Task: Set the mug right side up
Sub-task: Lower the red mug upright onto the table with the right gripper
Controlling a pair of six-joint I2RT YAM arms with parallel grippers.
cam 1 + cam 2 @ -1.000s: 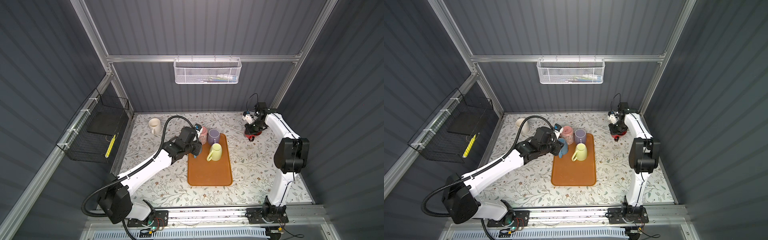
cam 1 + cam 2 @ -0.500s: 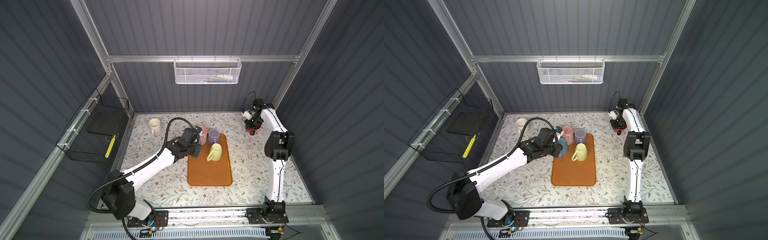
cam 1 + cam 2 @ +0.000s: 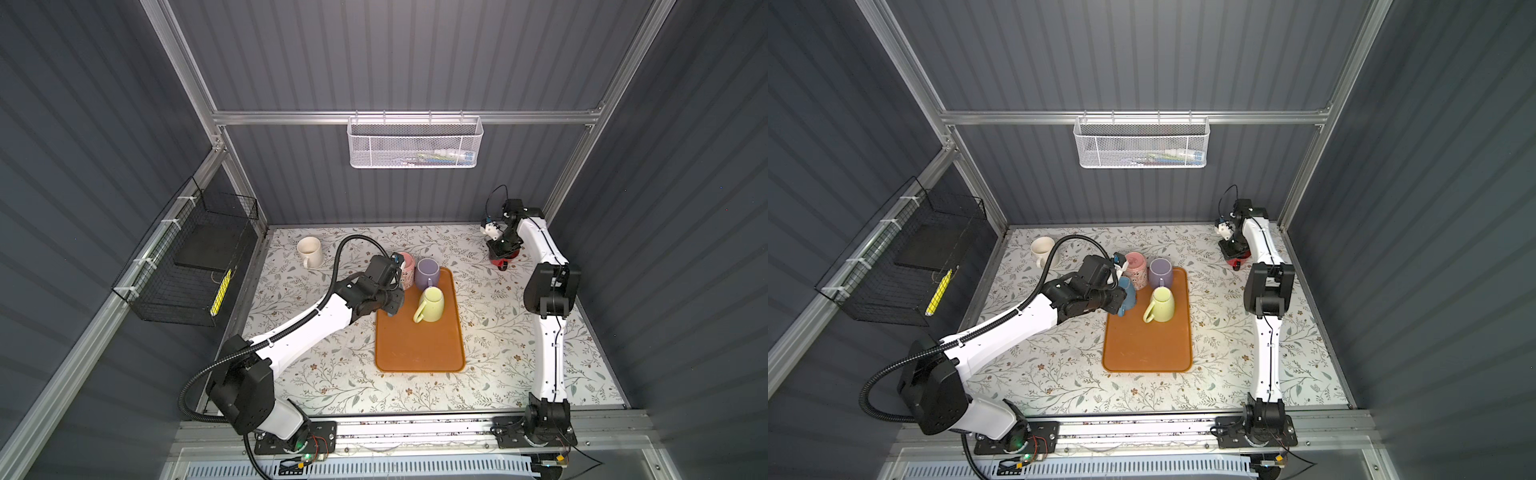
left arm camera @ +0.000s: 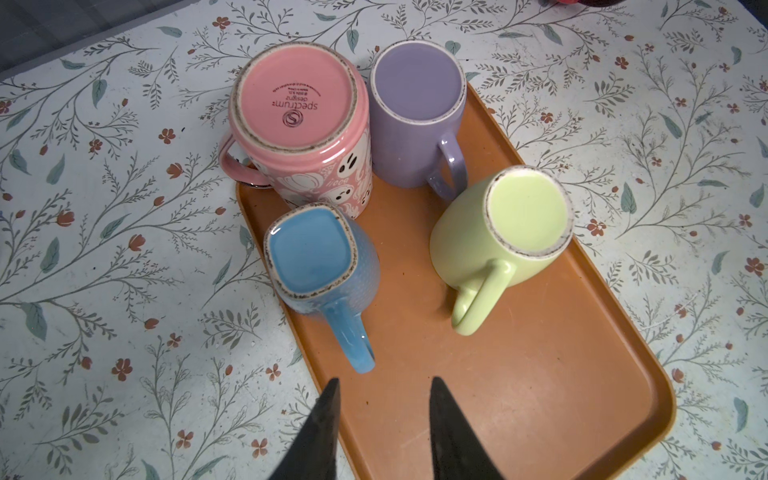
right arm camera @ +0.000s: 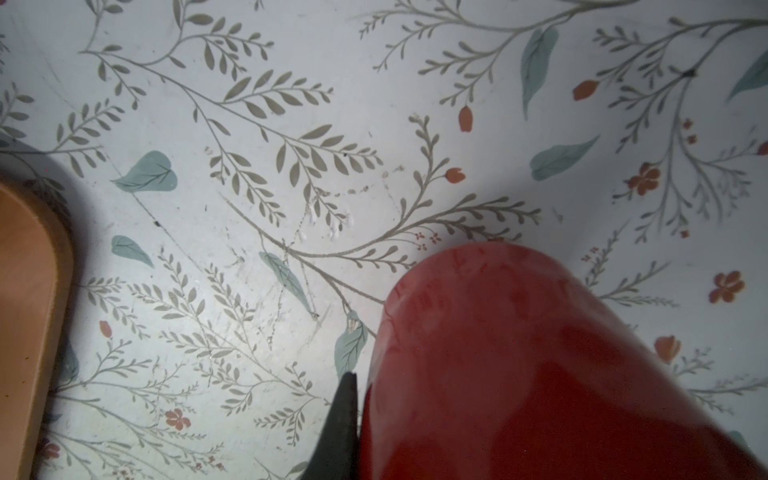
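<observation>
The floral table [image 3: 332, 374] carries an orange tray [image 3: 419, 349] at its middle, where a pink mug [image 4: 299, 124], a green mug [image 4: 498, 232], a purple mug [image 4: 415, 104] and a blue mug [image 4: 316, 253] stand bottom-up at the tray's far end. Near the table's far right corner the right tool [image 3: 502, 248] is clenched on the red mug [image 5: 519, 353], one finger [image 5: 345, 415] against its outer wall; which way up it stands is unclear. The left tool [image 4: 384, 382] hovers released and empty, just short of the blue mug's handle.

White arm links [image 3: 309, 330], black joints [image 3: 548, 291] (corrugated black cable [image 3: 358, 237] along one)
</observation>
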